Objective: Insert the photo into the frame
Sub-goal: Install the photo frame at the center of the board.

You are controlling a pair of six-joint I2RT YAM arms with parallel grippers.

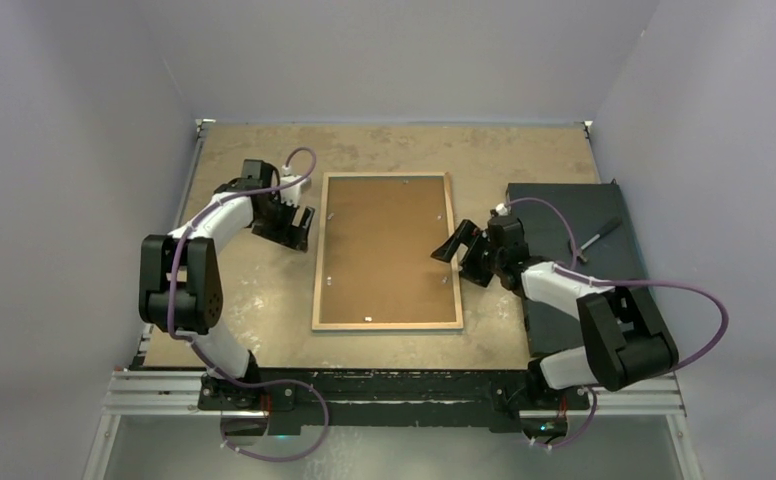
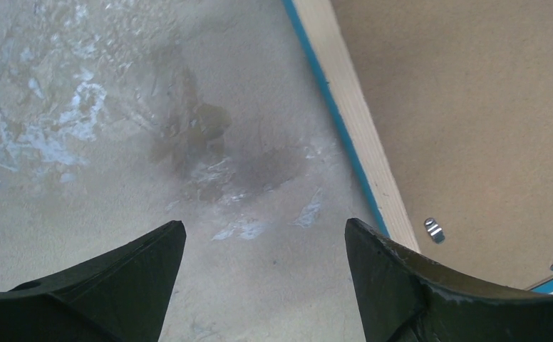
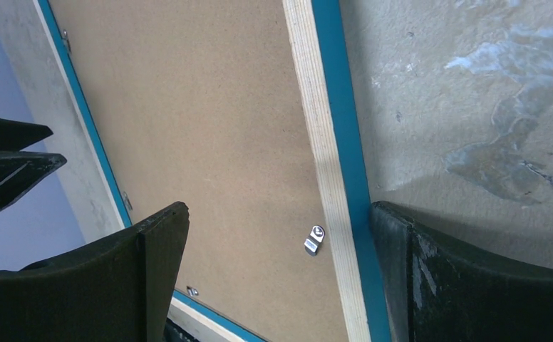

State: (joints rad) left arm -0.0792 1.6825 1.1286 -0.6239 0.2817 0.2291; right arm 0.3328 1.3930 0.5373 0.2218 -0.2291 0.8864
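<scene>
The frame lies face down in the middle of the table, light wood rim up, with a thin blue edge. A plain brown backing board fills it, and small metal clips stand along the rim. The photo is out of view. My left gripper is open just left of the frame's far left side, over bare table. At the frame's right side my right gripper is open. It straddles the right rim, one finger over the board and one outside it, with nothing held.
A dark mat lies at the table's right with a black-handled hammer on it. Grey walls close in the table at the back and both sides. The table top is worn and blotchy.
</scene>
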